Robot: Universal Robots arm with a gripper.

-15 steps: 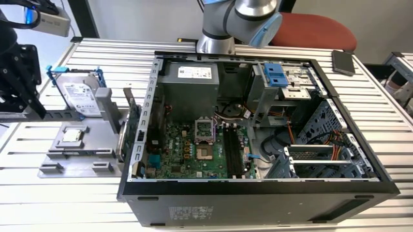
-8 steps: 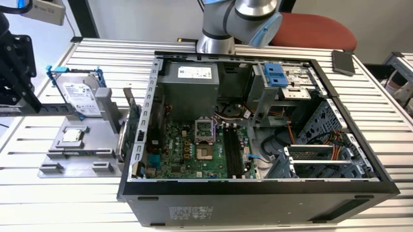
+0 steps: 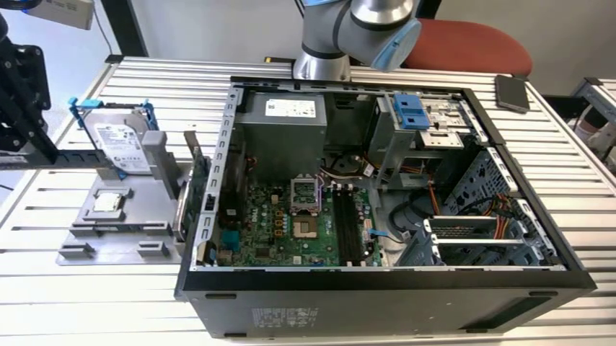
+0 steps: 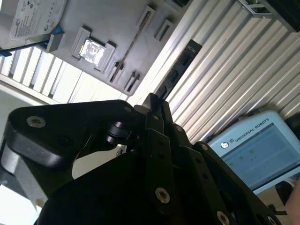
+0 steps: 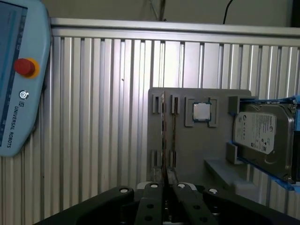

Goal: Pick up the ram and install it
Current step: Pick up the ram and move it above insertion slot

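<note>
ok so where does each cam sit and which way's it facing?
Exterior view: off the arm, raised, looking down into the open PC case on the slatted table; the arm shows beyond the case.
First wrist view: on the wrist, looking past the gripper at the grey holder holding the ram.
Second wrist view: on the wrist, behind the gripper's linkage, facing the table slats.
Shared: both wrist views show grey holder, ram, hard drive, teach pendant.

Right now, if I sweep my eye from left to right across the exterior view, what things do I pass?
hard drive in its blue frame → green expansion card standing on edge → processor socket → black memory slots → dark phone on the table
</note>
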